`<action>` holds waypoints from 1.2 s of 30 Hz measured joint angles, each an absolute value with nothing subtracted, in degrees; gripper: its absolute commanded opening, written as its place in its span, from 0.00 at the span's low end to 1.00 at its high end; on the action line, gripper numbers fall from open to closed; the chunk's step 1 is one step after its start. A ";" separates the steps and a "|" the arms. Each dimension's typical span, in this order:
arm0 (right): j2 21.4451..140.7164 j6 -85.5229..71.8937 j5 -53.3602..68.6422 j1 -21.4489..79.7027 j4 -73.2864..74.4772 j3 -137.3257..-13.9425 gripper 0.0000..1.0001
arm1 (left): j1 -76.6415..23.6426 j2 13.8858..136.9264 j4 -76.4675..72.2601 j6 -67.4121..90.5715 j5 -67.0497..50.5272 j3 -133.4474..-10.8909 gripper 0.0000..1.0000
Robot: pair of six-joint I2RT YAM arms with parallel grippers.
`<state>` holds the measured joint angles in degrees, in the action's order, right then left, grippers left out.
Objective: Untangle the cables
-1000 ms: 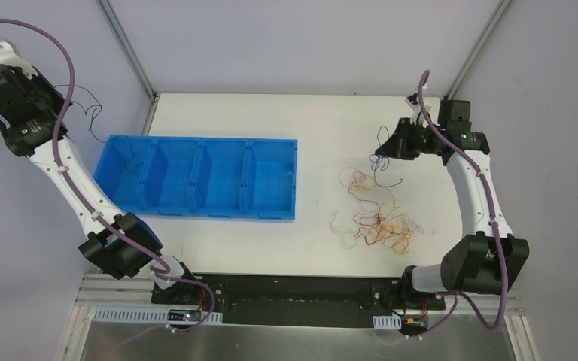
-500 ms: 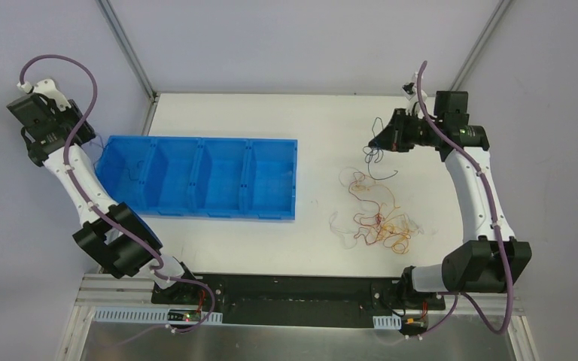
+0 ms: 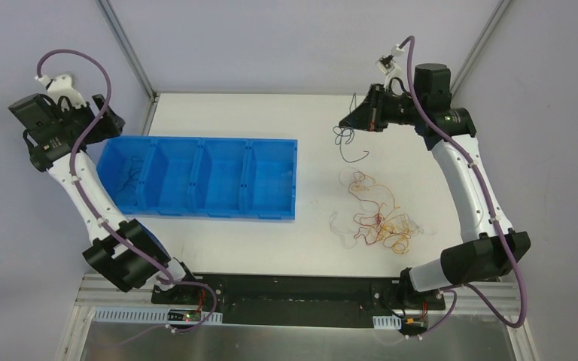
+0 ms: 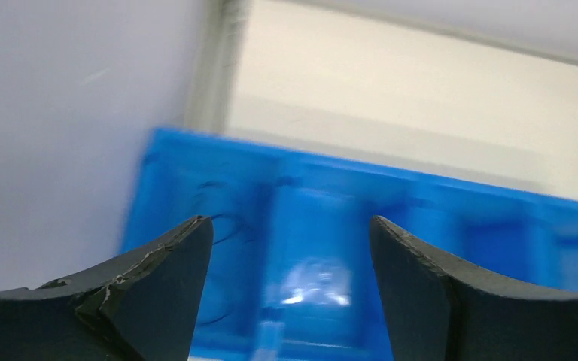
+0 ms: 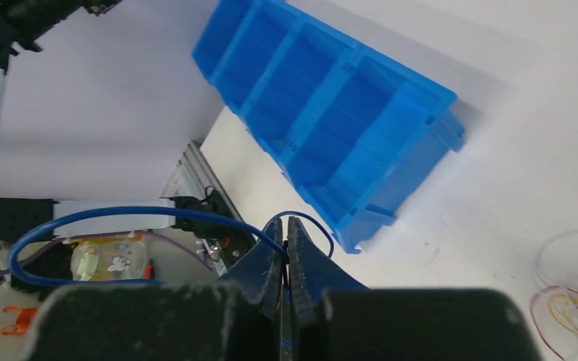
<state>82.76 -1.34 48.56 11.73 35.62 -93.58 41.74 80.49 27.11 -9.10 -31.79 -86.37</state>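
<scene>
1. your right gripper (image 3: 352, 118), raised over the far side of the white table (image 3: 286, 120), is pinched shut on one thin blue cable (image 3: 344, 143). the right wrist view shows the strand clamped at the very fingertips, loops curling out on either side.
2. the blue cable dangles below the fingers and its tail looks clear of the pile. whether some hair-thin strand links the two is too fine to tell.
3. the rest of the cables (image 3: 376, 214), a knot of orange, red, yellow and white curls, lies on the table on the near right, well apart from the bin.
4. to do this step well, keep the pinch firm and carry the strand high and slowly left towards the blue four-compartment bin (image 3: 196, 143). watch that the tail drags nothing along, and bring the strand to your left gripper and let it close before you part the right fingers.
5. your left gripper (image 4: 290, 226) hangs over the bin's left end, jaws spread wide with nothing between them.
6. a dark cable (image 3: 129, 179) already lies in the leftmost compartment, so a different compartment probably suits this one.
7. in the way: the bin's walls and dividers could snag a curl.
</scene>
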 measured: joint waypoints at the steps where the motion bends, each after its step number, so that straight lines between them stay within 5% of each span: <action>1: 82.96 -2.83 49.12 12.38 34.59 -94.17 0.00 | 41.08 79.29 27.66 -8.21 -36.62 -86.37 0.79; 4: 83.57 -8.03 51.09 15.20 30.81 -96.07 0.00 | 34.13 74.89 28.03 -6.11 -47.48 -86.08 0.87; 7: 84.25 -10.98 52.75 17.87 28.25 -97.73 0.00 | 16.80 67.96 23.92 -2.72 -54.19 -82.04 0.90; 10: 84.38 -12.49 54.08 20.12 27.29 -97.80 0.00 | 0.49 62.50 16.73 3.81 -57.47 -76.31 0.89; 16: 84.40 -12.56 54.85 24.27 27.05 -96.20 0.00 | -14.87 66.28 7.09 13.28 -57.49 -77.69 0.89; 31: 84.73 -7.18 47.37 33.08 29.85 -92.62 0.00 | -30.79 76.27 -2.04 27.81 -45.74 -79.77 0.95; 36: 85.03 -6.79 47.16 33.74 30.06 -91.85 0.00 | -31.20 76.90 -3.73 29.45 -44.14 -79.92 0.70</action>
<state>85.03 -6.79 47.16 33.74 30.06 -91.85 -31.20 76.90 -3.73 29.45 -44.14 -79.92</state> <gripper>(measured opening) 0.016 0.813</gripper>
